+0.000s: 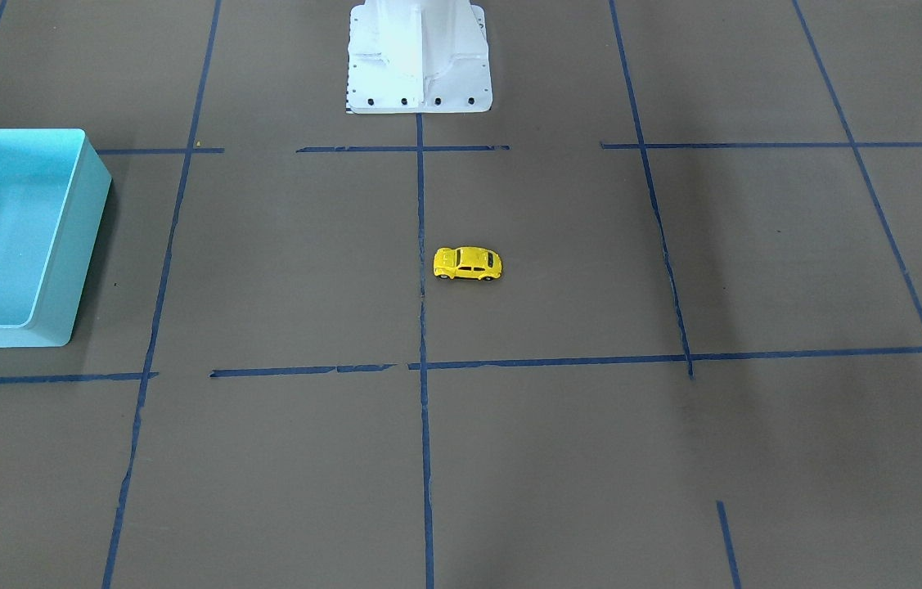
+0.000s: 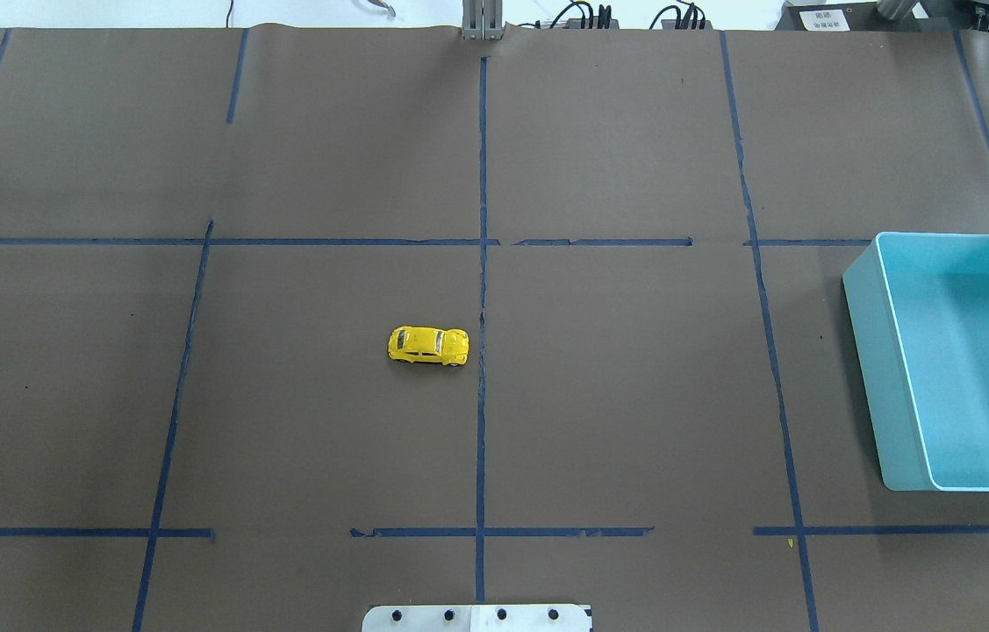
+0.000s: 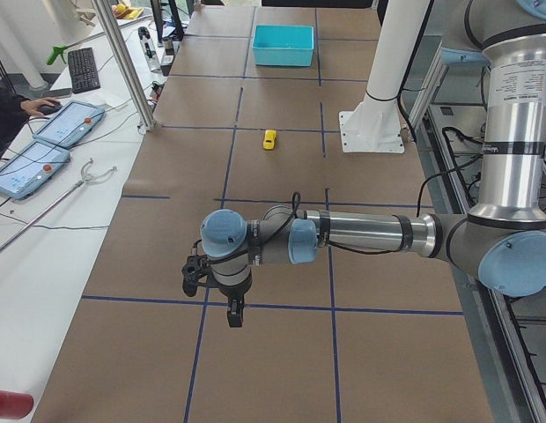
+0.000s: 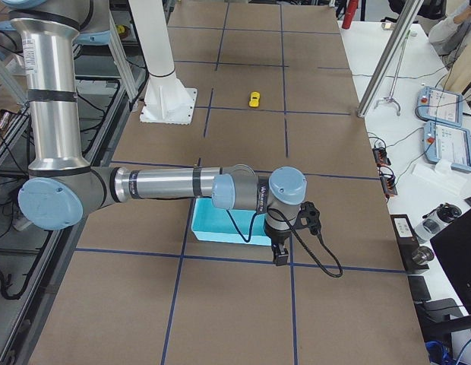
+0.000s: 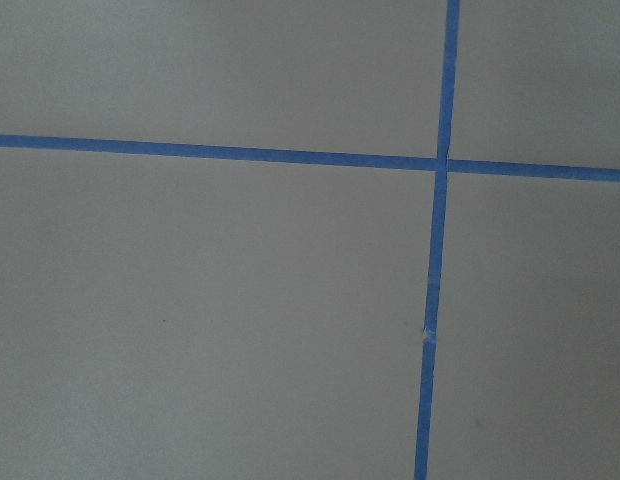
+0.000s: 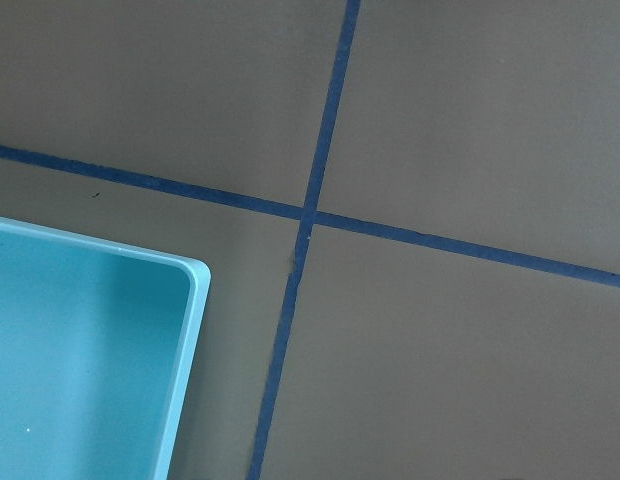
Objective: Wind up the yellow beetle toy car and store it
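Nothing begun: tiny yellow Beetle toy car (image 2: 428,345) well apart from left gripper (image 3: 234,315); finger spread: cannot tell. Next: reach, pinch sides.

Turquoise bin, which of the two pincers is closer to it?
The right pincer: it hangs by the turquoise bin, at its corner, while the left pincer is at the opposite end of the table.

The overhead view looked forward and down from behind the robot's base (image 2: 476,617); the front-facing view faced it steeply from across the surface (image 2: 634,395). Both shared the yellow beetle toy car (image 2: 428,345) and turquoise bin (image 2: 876,369). Side views looked along the surface from either end; wrist views looked closely down at blue tape (image 5: 435,300).
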`<state>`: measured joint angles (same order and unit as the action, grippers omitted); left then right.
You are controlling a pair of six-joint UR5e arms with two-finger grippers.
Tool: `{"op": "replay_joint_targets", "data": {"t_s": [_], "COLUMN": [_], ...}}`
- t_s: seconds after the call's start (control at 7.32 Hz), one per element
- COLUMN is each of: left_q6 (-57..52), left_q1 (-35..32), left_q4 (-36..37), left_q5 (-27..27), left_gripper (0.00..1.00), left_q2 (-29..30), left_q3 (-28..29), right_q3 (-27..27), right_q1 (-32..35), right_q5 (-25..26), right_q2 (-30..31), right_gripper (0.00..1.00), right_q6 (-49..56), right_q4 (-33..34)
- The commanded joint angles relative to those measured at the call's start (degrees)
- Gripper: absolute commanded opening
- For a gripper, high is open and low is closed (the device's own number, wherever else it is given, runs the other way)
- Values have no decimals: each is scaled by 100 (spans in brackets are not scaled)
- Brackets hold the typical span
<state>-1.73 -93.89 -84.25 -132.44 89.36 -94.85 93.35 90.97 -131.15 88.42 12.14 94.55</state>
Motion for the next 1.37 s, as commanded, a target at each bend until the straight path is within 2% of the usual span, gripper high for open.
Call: {"op": "replay_joint_targets", "data": {"t_s": [0.0, 0.27, 0.41, 0.55, 0.82, 1.23], "left_q6": [-38, -47, -47, -108, -862, -1716], "left_q1": [28, 694, 975, 1369, 2063, 4081], "left_q4": [84, 1098, 1409, 1403, 1412, 1394], "left_q5": [17, 17, 25, 139, 892, 1054], "left_gripper": [100, 100, 100, 100, 100, 100], "left_q2": [318, 363, 468, 521, 1090, 2056], "left_q3": [-260, -1329, -1726, -2034, -2353, -2504], "right_q3": [42, 51, 43, 43, 25, -19], "right_q1": [0, 0, 0, 0, 0, -9], "right_q5": [-7, 2, 2, 2, 2, 2], "right_q2": [0, -9, -9, -9, 0, 0], "right_gripper": [100, 100, 100, 100, 100, 100], "right_q6": [-1, 8, -1, 8, -1, 8], "right_q4": [-7, 2, -7, -7, -7, 2]}}
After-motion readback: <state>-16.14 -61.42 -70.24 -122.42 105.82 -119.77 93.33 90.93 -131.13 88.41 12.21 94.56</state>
